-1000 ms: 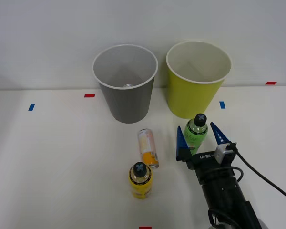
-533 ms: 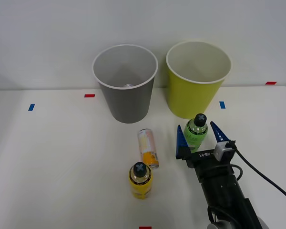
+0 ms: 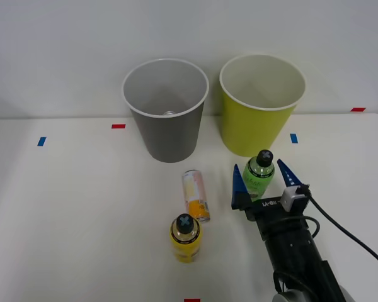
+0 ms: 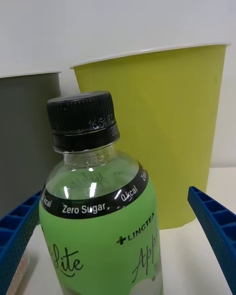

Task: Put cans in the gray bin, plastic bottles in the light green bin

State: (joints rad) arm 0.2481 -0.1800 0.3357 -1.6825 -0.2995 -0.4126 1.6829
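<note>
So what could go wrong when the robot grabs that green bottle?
The green bottle stands upright between the open blue fingers, not yet gripped; an uneven squeeze might tip it. The light green bin stands just behind, so a low lift could bump its wall. The lying can nearby might roll if nudged.

My right gripper (image 3: pixel 263 180) has two bright blue fingers (image 3: pixel 238 186), pointy and wedge-shaped with a ribbed, gridded inner face like little plastic teeth, the same blue ribbing up close on the fingers (image 4: pixel 212 226) in the wrist view. Right behind the fingers there's a black block with small white lettering across it that I can't read, plus a little pale gray box (image 3: pixel 290 197) bolted on beside it. From that box a black cable (image 3: pixel 340 229) loops off, and my arm (image 3: pixel 299 261) itself is a chunky black cylinder.
</note>
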